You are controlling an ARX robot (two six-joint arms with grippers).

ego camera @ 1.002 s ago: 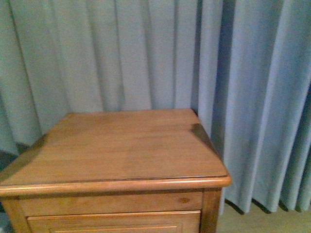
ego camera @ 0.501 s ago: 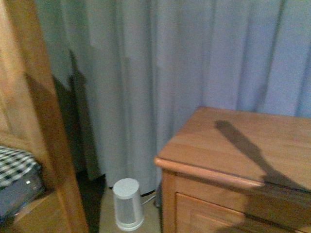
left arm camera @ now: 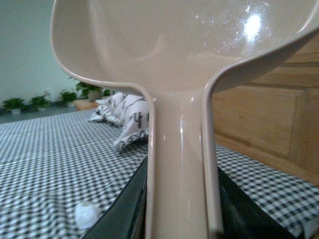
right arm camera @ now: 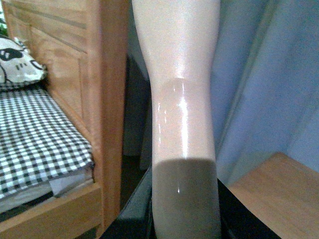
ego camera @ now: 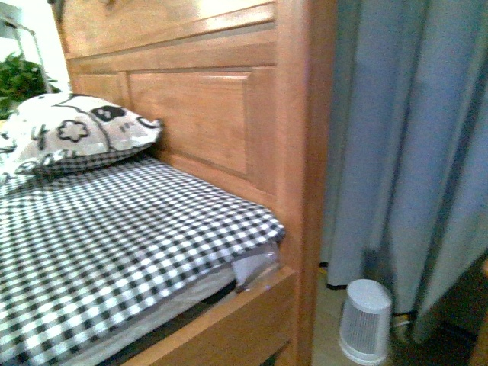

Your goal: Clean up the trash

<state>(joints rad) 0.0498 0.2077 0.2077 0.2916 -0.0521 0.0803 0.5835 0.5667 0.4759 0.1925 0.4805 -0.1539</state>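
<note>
As our left pincer (left arm camera: 180, 221) clasped the dustpan (left arm camera: 174, 40) and right pincer (right arm camera: 184, 221) the brush handle (right arm camera: 179, 99), trash (left arm camera: 85, 214) lay on the bed (left arm camera: 40, 149).

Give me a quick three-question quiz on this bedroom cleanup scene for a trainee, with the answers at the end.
1. True or false: the trash lies on the checked sheet.
2. What does the left gripper hold? A) a sponge B) the dustpan C) a cup
3. Fill in: in the front view, the patterned pillow lies next to the bed's wooden ____.
Key: 1 true; 2 B; 3 headboard.
</note>
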